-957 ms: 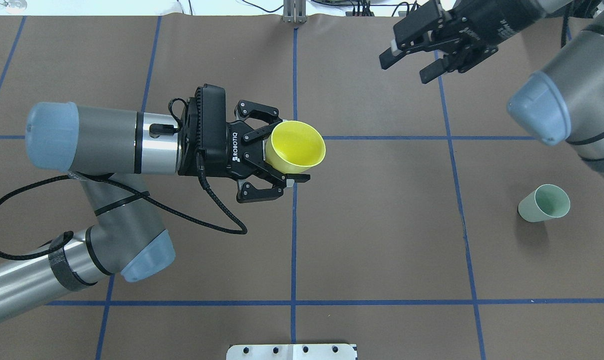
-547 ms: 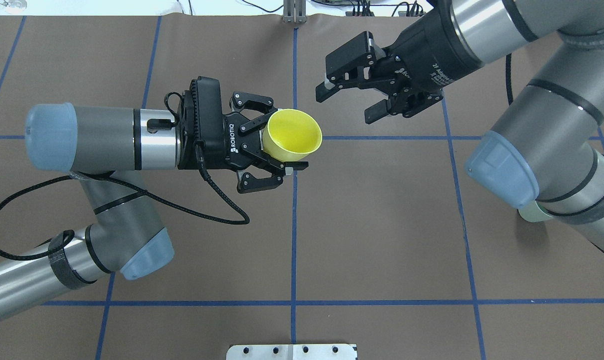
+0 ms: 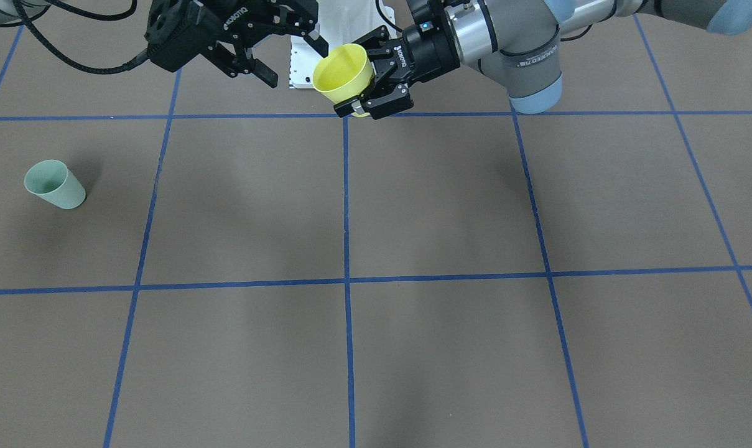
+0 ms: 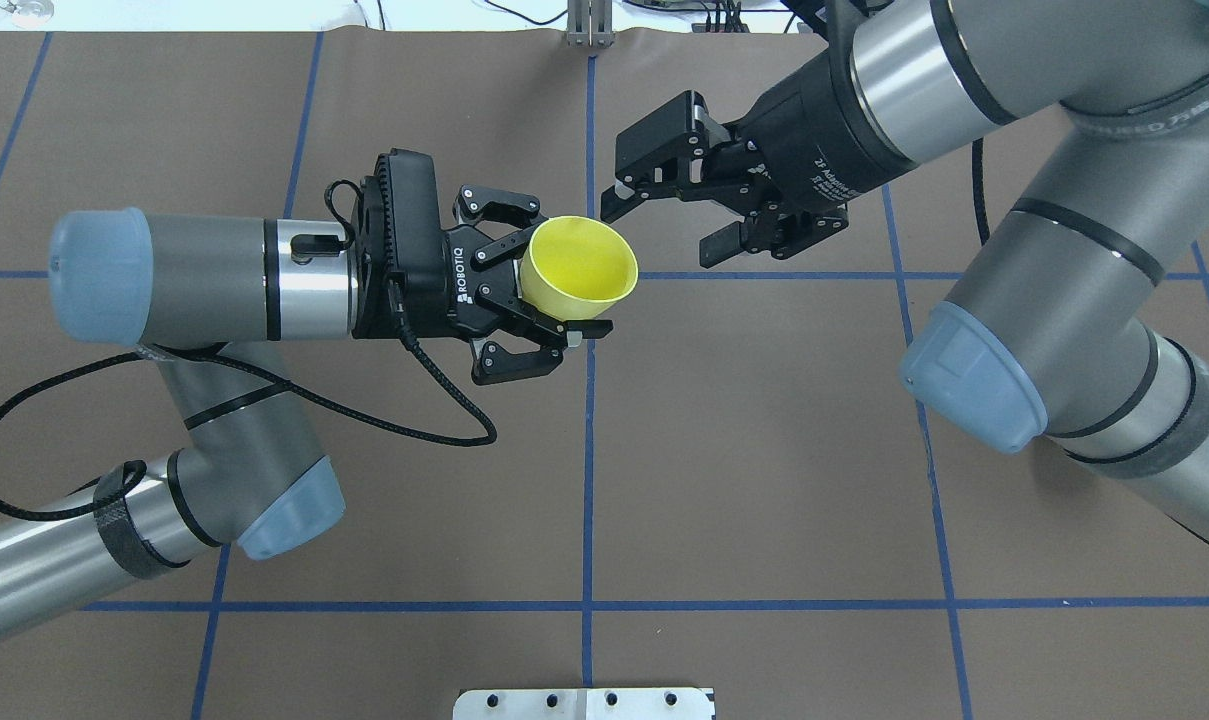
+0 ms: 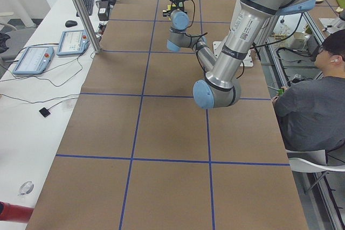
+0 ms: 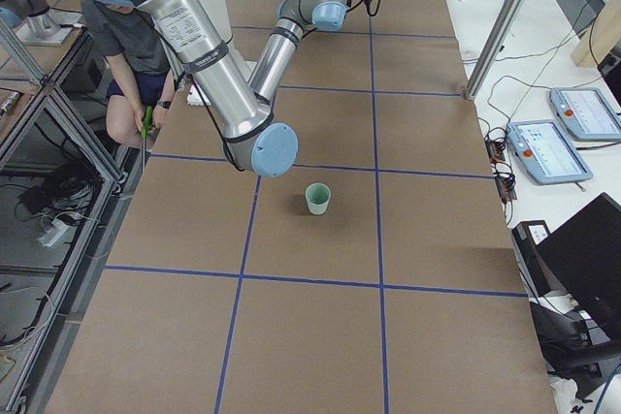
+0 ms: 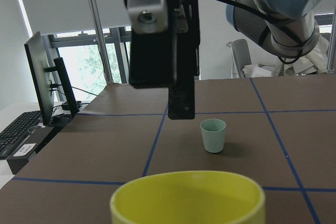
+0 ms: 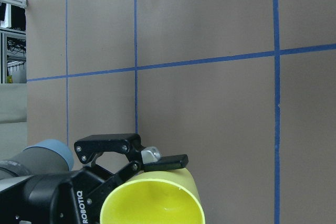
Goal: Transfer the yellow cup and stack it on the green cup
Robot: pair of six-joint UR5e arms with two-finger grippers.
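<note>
**Front-facing view:** The left gripper (image 3: 364,76) clamps the yellow cup (image 3: 343,73), a smooth, glossy tapered tumbler. Its black fingers press on opposite sides of the wall, and the cup is clear of the table with its mouth upward. The right gripper (image 3: 292,59) has its fingers spread wide with nothing between them, just beside the yellow rim. The green cup (image 3: 55,184), a matte pale mint tumbler of the same tapered shape, stands upright on the brown, paper-like table cover (image 3: 450,205). The cover is crossed by blue tape lines (image 3: 346,199), and the cup is well apart from both sets of fingers.

**Overhead view:** The yellow cup's round mouth sits between the left fingers. The parted right fingertips are near the rim without touching it. The right arm (image 4: 1054,270) hides the green cup.

**Side views:** From the left end, the grippers are too small to judge. From the right end, the green cup stands upright alone in one square.

**Left wrist view:** The yellow rim fills the bottom edge. A flat black right finger hangs above and beyond it, and the green cup stands farther off.

**Right wrist view:** A flat black pad on a left finger lies against the cup's outer wall below the rim.
</note>
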